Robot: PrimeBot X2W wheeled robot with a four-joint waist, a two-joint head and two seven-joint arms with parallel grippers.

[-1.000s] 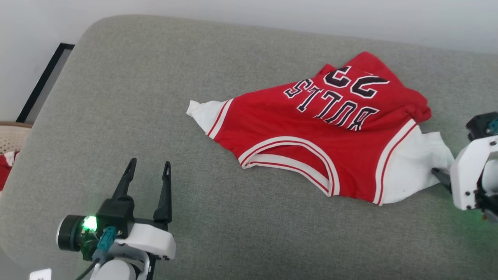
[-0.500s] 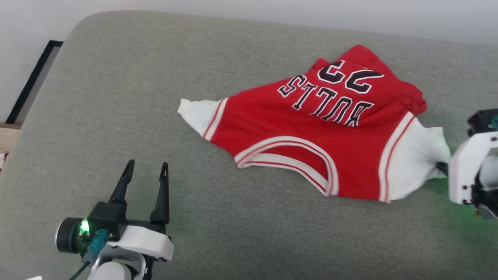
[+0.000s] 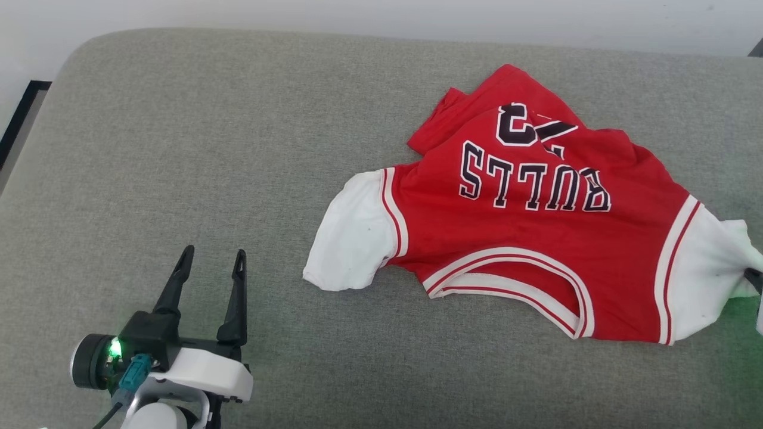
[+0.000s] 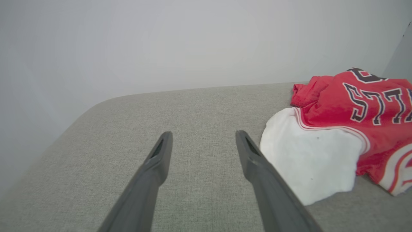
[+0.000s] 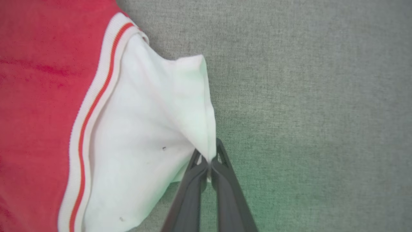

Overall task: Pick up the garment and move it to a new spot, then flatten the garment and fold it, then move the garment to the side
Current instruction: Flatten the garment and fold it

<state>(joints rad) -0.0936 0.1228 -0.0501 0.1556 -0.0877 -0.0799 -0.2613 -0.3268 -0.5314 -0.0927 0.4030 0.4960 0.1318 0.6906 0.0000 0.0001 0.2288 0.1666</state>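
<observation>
I read the lettering (image 3: 534, 185) "BULLS" in black, white-outlined, on the red garment (image 3: 512, 262), which is upside down in my head view. Beyond it I make out a "2" (image 3: 514, 125). The digit beside it is creased and I can't read it.

Pretty plain setup, a big grey fabric cushion (image 3: 208, 149) with a fine weave and a rounded far-left corner, backed by a bare white wall (image 3: 357, 15), plus a thin black strip (image 3: 24, 110) just off its left side.

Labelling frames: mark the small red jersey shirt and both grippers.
small red jersey shirt (image 3: 524, 238), head view, red chest.
left gripper (image 3: 214, 250), head view, between fingertips.
right gripper (image 5: 208, 155), right wrist view, between fingertips.
</observation>
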